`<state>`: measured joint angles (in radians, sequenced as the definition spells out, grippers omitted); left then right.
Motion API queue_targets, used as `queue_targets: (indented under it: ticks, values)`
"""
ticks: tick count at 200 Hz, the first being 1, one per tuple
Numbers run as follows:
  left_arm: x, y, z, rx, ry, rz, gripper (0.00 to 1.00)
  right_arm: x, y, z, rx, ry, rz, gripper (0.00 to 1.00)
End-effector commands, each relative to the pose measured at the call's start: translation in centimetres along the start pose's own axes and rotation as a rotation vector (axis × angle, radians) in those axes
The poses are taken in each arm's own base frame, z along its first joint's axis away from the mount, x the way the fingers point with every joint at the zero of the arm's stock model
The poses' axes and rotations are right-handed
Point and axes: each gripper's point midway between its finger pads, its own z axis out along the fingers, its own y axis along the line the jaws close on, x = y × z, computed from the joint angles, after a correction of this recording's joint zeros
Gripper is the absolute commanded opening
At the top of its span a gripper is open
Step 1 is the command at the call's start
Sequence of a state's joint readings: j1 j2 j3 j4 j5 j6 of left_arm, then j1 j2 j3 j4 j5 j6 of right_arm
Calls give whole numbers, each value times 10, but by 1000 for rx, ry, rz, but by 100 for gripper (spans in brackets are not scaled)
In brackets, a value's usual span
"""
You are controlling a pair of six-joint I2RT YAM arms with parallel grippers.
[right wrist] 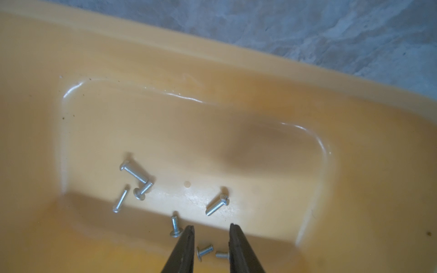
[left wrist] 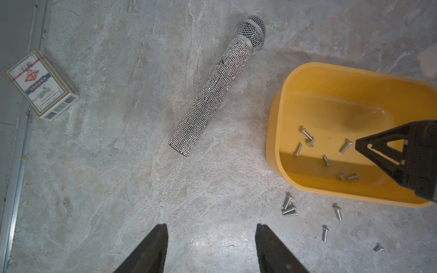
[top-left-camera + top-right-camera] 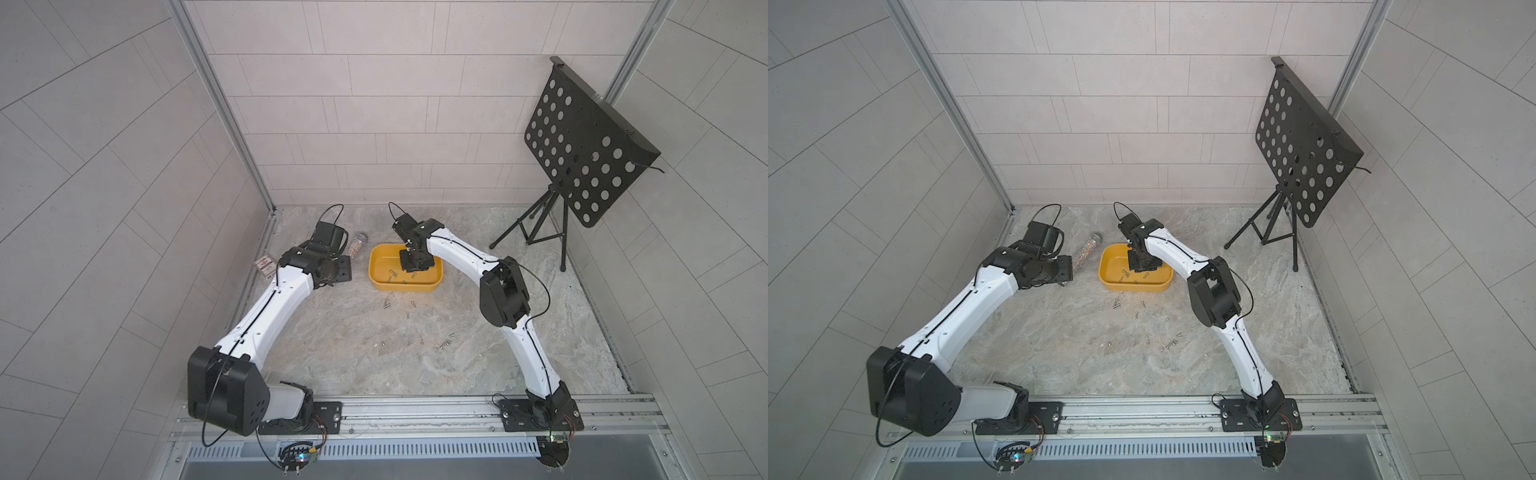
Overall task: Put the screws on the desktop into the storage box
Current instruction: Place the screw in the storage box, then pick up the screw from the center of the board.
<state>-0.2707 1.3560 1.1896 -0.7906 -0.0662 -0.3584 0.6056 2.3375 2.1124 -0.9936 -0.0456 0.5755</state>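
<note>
Seven round-headed silvery metal screws (image 1: 216,204) lie on the glossy floor of the rounded yellow plastic storage box (image 3: 399,287), toward the veined marble desktop's (image 3: 332,353) far edge. The right gripper (image 1: 211,226) hangs over them, jaws slightly parted and empty, two screws showing between the tips. Perhaps ten more dot the desktop nearer its front edge. The left gripper (image 2: 211,225) gapes wide, empty.

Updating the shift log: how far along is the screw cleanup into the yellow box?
Done: seven screws lie in the storage box. In hand: nothing; the right gripper hangs open over the box, empty. Left: roughly ten loose screws lie scattered on the desktop; the left gripper is open, empty.
</note>
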Motion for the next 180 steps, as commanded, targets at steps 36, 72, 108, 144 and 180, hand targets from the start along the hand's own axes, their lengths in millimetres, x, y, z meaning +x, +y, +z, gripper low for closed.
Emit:
queue_targets:
  ticks: [36, 72, 108, 144, 180]
  values:
    - [4, 3, 5, -7, 5, 16, 66, -15, -15, -66, -15, -222, 2, 30]
    - [11, -1, 6, 14, 27, 18, 66, -16, -35, -93, 7, -341, 38, 31]
    - [42, -7, -6, 40, 52, 19, 66, -12, -57, -105, 23, -406, 108, 31]
    - [83, -14, -11, 58, 79, 33, 67, -1, -102, -117, 84, -466, 232, 32]
    - [106, -33, -13, 61, 95, 93, 67, 16, -146, -110, 136, -479, 344, 35]
